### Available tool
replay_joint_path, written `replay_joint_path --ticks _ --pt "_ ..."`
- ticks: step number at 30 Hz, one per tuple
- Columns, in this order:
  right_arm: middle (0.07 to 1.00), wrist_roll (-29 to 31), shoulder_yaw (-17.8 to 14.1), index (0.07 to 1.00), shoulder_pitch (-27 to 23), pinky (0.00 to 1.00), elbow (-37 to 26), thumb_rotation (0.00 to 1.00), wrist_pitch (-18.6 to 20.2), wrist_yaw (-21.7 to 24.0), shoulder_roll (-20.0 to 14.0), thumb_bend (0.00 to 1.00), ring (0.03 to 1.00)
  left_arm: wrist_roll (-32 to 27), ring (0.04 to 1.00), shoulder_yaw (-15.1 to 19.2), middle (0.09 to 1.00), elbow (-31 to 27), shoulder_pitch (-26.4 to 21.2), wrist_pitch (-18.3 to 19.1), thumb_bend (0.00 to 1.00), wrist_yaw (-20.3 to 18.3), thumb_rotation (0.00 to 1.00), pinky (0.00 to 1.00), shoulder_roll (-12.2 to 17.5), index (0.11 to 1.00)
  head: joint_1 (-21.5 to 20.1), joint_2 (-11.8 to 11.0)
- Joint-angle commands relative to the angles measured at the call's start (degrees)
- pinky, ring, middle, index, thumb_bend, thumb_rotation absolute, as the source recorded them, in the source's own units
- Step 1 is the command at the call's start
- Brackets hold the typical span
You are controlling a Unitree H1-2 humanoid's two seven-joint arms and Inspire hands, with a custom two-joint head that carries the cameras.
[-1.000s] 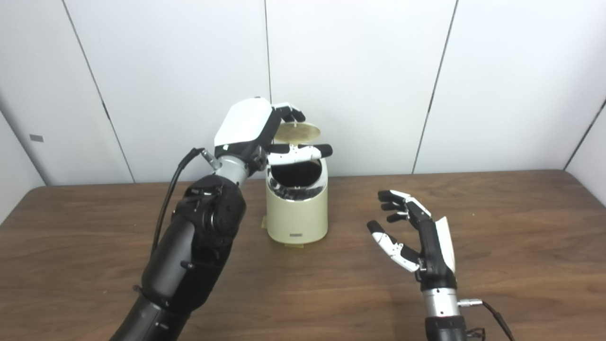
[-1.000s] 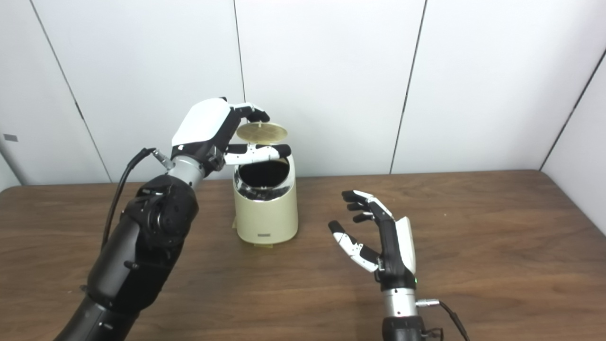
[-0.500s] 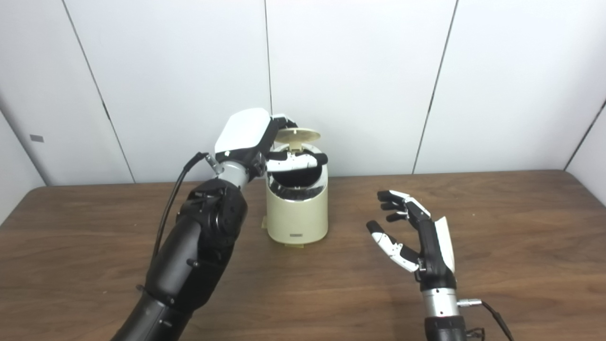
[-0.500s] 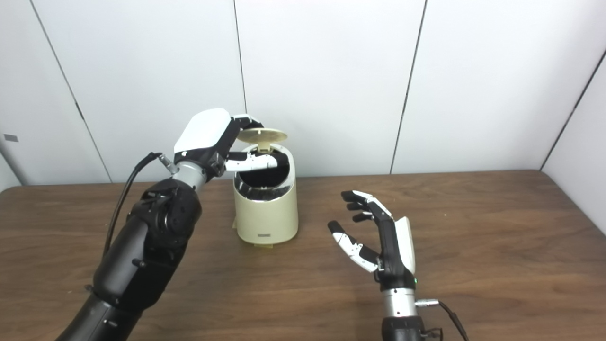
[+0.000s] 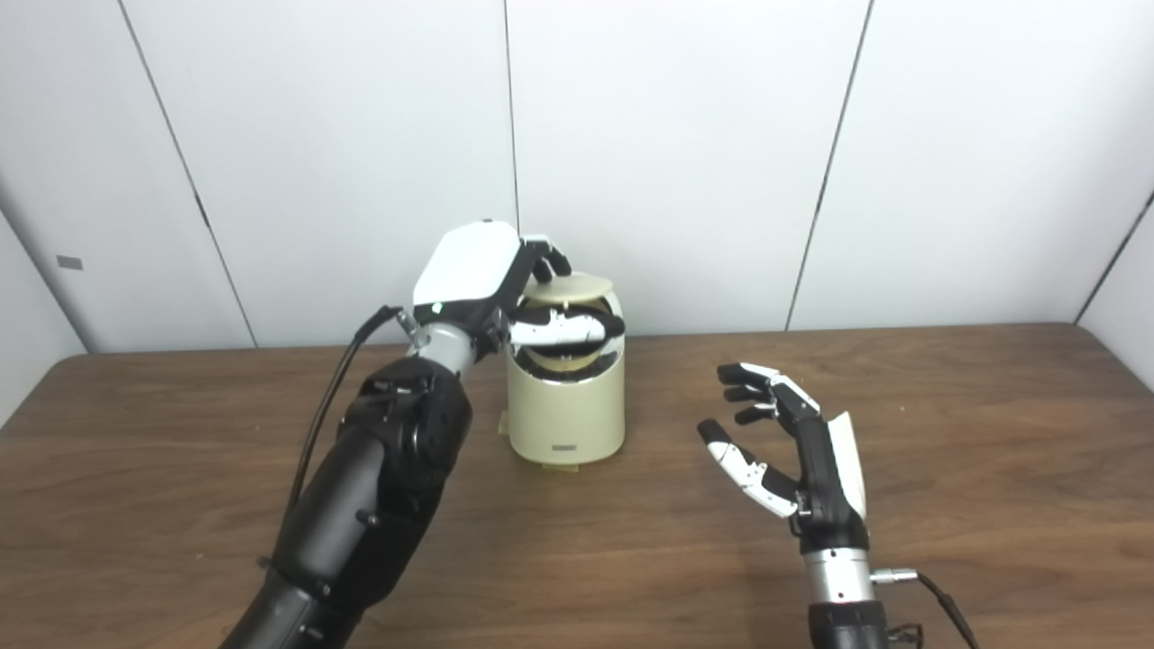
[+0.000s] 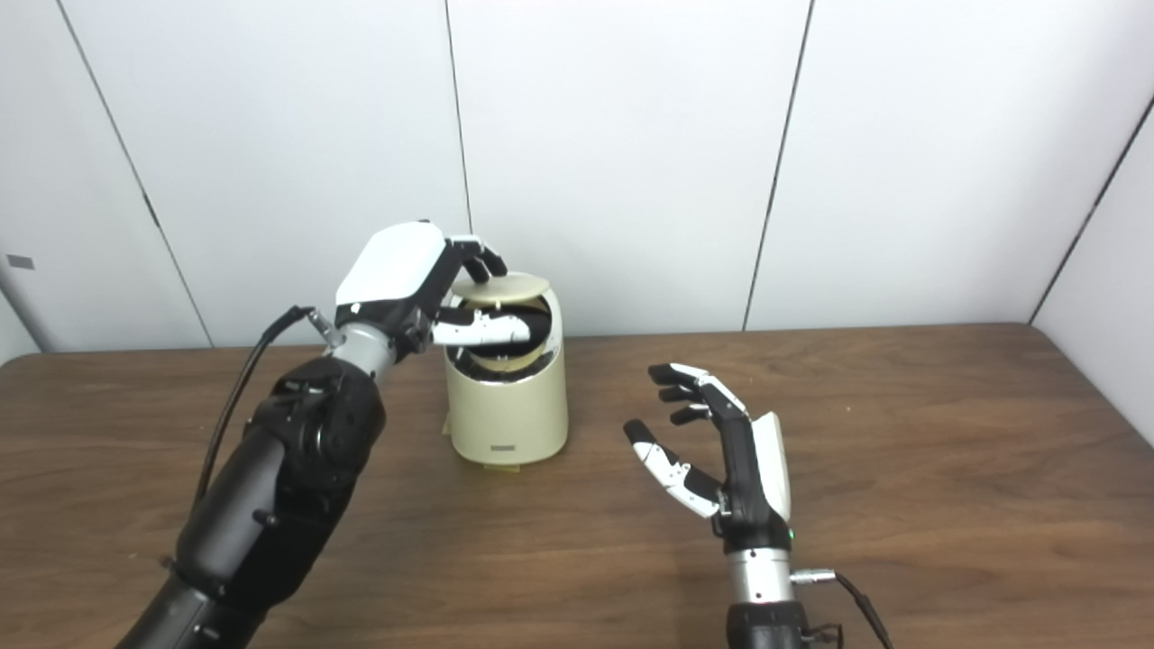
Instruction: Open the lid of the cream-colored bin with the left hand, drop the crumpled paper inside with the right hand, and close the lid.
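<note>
My left hand (image 5: 491, 284) is up at the top of the cream-colored bin (image 5: 566, 397), fingers (image 5: 548, 257) curled over the back edge of the round lid (image 5: 568, 288) and thumb (image 5: 563, 332) stretched across the front of the opening, so the fingers push the lid down from above. I read the lid as nearly flat over the mouth, with a dark gap visible beneath it in front. The bin is a short rounded cylinder with a shiny rim and a small label low on its front; it stands toward the back of the wooden table (image 5: 974, 451). My right hand (image 6: 721, 451) hovers well to the right of the bin, palm facing it, fingers spread and holding nothing. I see no crumpled paper on the tabletop.
</note>
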Motion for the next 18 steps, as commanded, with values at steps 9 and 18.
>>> replay_joint_path --ticks 9,18 --pt "0.702 -0.8 1.3 0.691 3.3 0.54 2.0 0.43 -0.7 0.0 2.6 0.3 0.666 8.9 0.822 -4.1 0.71 -1.0 0.2 -7.0 0.98 6.2 0.83 1.0 3.1 0.703 -0.1 0.4" --pt "0.695 -0.8 1.2 0.691 3.8 0.51 0.1 0.38 1.1 0.8 3.1 0.3 0.639 10.3 0.832 -4.2 0.719 -0.2 2.3 -8.0 0.97 4.9 0.81 1.0 2.8 0.716 -0.5 1.2"
